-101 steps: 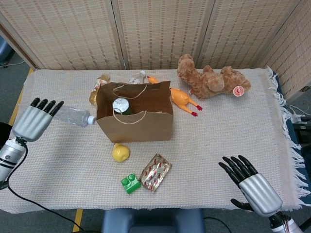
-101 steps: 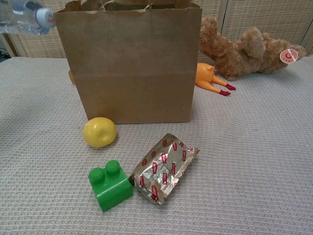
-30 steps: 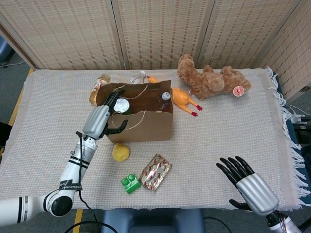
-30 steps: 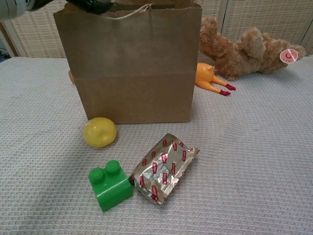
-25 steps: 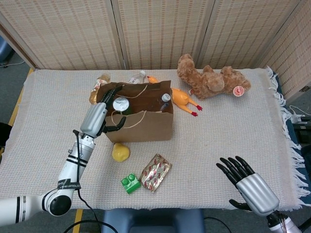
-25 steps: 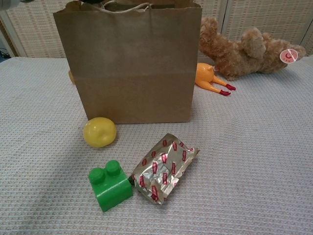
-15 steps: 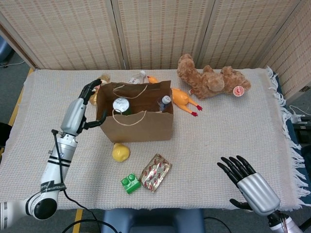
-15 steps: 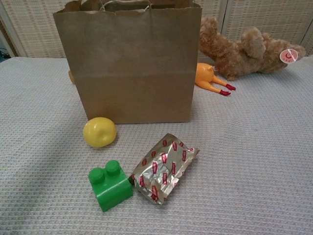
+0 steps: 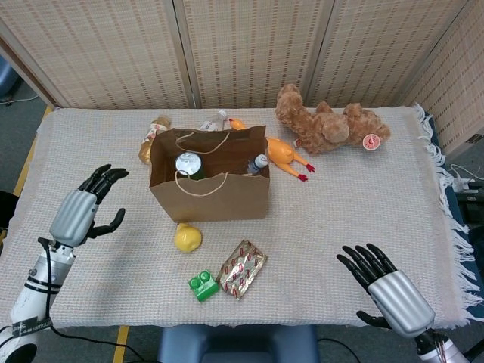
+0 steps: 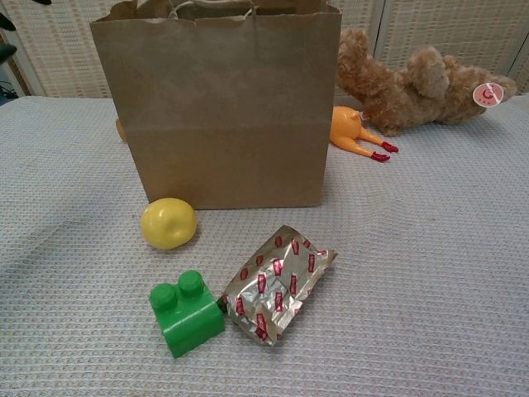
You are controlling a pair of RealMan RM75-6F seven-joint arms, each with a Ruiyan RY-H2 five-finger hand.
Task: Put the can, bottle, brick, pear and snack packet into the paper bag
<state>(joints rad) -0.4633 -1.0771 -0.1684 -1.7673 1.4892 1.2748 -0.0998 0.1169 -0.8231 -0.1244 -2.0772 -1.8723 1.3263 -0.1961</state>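
Backdrop: woven screens stood behind a cloth-covered surface (image 9: 363, 227) that carried everything you were working with.
Paper bag: the paper bag (image 9: 209, 185) stood upright, upper centre of the head view, mouth open; the can (image 9: 188, 165) and the bottle (image 9: 256, 164) were already inside it.
Left to pack: the pear (image 9: 187, 237) lay just below the bag's front wall; the brick (image 9: 203, 286) and the snack packet (image 9: 242, 268) lay side by side lower down, touching in the chest view.
Your left hand: the left hand (image 9: 79, 214) hung at centre left, fingers apart, holding nothing.
Your right hand: the right hand (image 9: 387, 291) sat lower right, fingers spread, holding nothing.
Key relation: the pear lay to the right of your left hand and slightly lower, much nearer to it than to the right hand; being round, it offered no long axis to align with.
Views: only the head view showed into the bag and showed both hands whole; the chest view showed the brick's studs and the packet's crumpled foil up close.
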